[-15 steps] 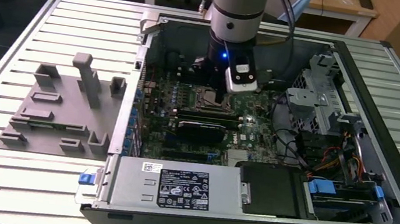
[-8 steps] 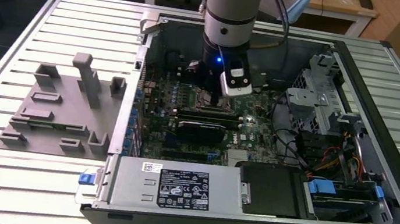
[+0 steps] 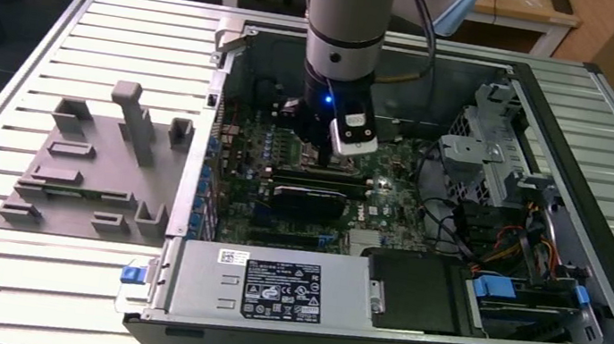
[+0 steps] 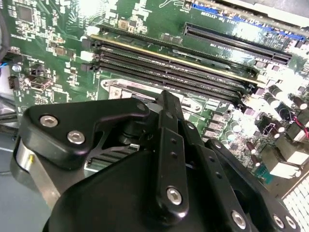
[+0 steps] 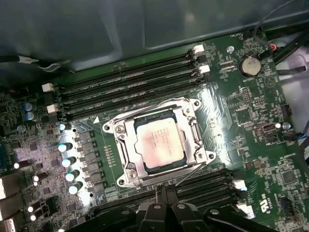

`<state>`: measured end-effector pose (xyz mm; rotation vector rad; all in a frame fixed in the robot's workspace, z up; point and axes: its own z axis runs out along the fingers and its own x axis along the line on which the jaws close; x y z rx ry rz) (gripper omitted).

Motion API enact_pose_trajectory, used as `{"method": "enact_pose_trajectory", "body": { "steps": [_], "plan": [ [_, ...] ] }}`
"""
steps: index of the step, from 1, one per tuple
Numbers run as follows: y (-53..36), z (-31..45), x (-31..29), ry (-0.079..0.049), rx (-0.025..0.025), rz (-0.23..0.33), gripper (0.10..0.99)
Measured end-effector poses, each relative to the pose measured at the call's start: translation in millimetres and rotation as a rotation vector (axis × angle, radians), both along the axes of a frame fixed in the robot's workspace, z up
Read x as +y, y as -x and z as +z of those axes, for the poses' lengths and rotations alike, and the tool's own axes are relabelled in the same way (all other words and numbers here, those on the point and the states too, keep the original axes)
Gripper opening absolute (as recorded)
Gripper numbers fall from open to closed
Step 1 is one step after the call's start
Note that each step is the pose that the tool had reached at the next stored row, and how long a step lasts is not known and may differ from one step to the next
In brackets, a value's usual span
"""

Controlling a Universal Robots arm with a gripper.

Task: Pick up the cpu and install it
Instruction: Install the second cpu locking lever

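Observation:
The cpu, a small square chip with a pale silver top, lies flat inside the metal-framed socket on the green motherboard in the first wrist view. My gripper hangs just beside the socket's edge, above the board and apart from the chip. Its two black fingers are pressed together with nothing between them. In the second wrist view the gripper covers most of the socket, with only a corner of the frame visible. In the exterior view the arm reaches down into the open computer case, with the gripper low over the board's middle.
Long black RAM slots run along both sides of the socket. A grey tray with upright posts sits on the slatted table at the exterior view's left. A power supply, drive cage and loose cables crowd the case.

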<state>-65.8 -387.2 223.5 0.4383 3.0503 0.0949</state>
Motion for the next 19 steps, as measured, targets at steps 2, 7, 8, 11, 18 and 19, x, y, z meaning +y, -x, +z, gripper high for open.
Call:
{"method": "enact_pose_trajectory", "body": {
  "steps": [2,7,8,11,18,19],
  "plan": [
    [0.4,-1.9,-0.2,-0.002,0.0000,-0.010,0.106],
    [2.0,-5.5,-0.3,-0.003,0.0001,-0.042,0.106],
    [2.8,-6.0,-0.3,-0.003,0.0001,-0.047,0.106],
    [6.0,-7.8,-0.3,-0.003,0.0000,-0.058,0.106],
    [9.6,-9.3,-0.4,-0.003,0.0000,-0.067,0.106],
    [9.6,-9.3,-0.4,-0.003,0.0000,-0.067,0.106]
  ]
}}
